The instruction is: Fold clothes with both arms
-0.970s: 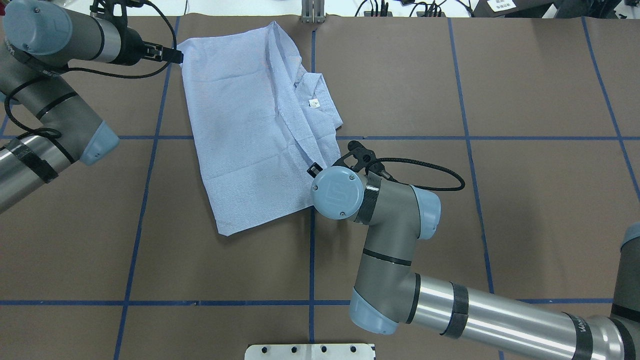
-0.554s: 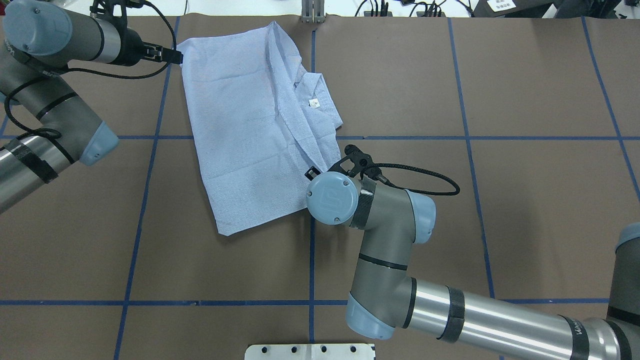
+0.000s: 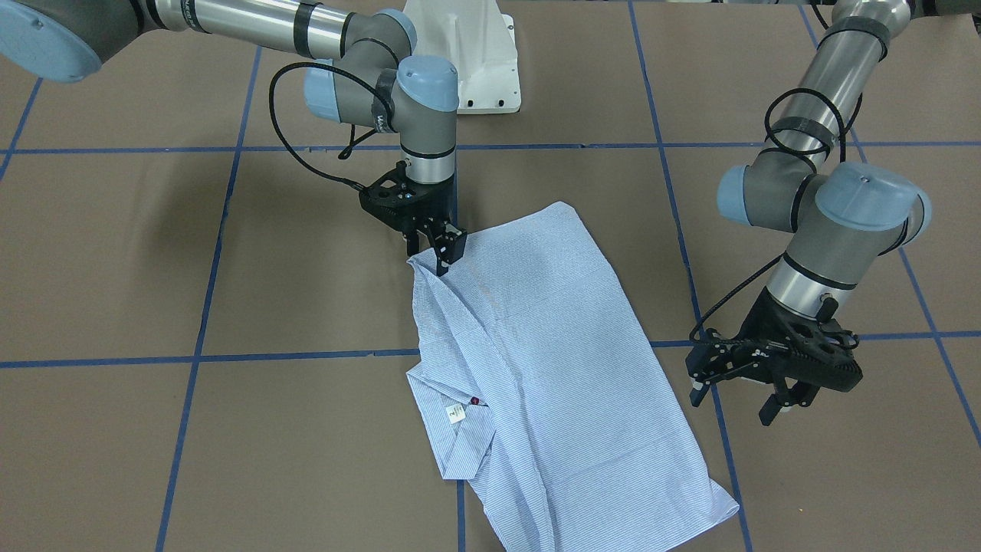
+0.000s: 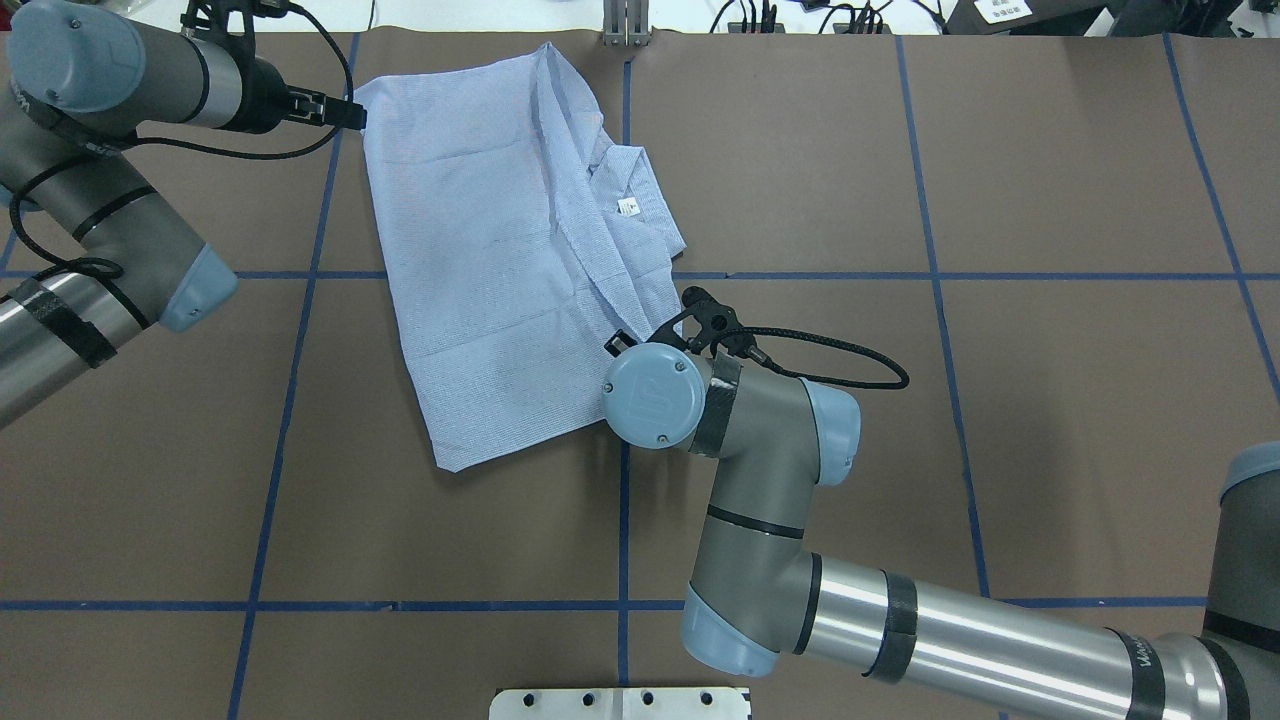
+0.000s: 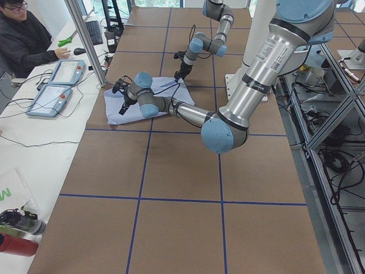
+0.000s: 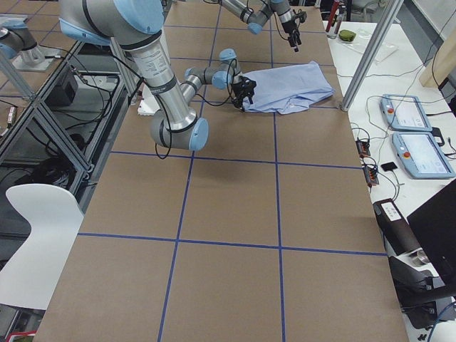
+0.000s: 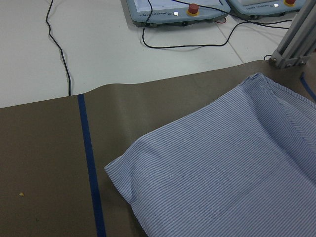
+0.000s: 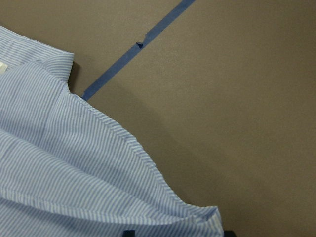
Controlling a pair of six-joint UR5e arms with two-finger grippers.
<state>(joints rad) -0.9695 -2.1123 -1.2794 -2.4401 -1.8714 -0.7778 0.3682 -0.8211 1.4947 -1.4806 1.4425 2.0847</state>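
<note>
The light blue striped shirt [image 3: 552,368] lies folded lengthwise on the brown table, also seen from overhead [image 4: 480,250]. Its collar with the white label [image 3: 455,414] is on its right-arm side. My right gripper [image 3: 435,253] is open and low at the shirt's near corner. In the right wrist view that corner [image 8: 197,215] lies between the two fingertips. From overhead the wrist cap [image 4: 655,393] hides most of this gripper. My left gripper [image 3: 732,405] is open and empty, just off the shirt's far left corner [image 4: 365,100]. The left wrist view shows that corner [image 7: 118,170].
The white pedestal base [image 3: 475,61] stands at the robot's side of the table. An aluminium post [image 4: 625,25] stands at the far edge by the shirt. Control pendants [image 7: 177,10] and cables lie on the white bench beyond. An operator [image 5: 28,40] sits there.
My right arm has shifted a little to the left, over the shirt's near corner. The left arm and the shirt have not moved.
</note>
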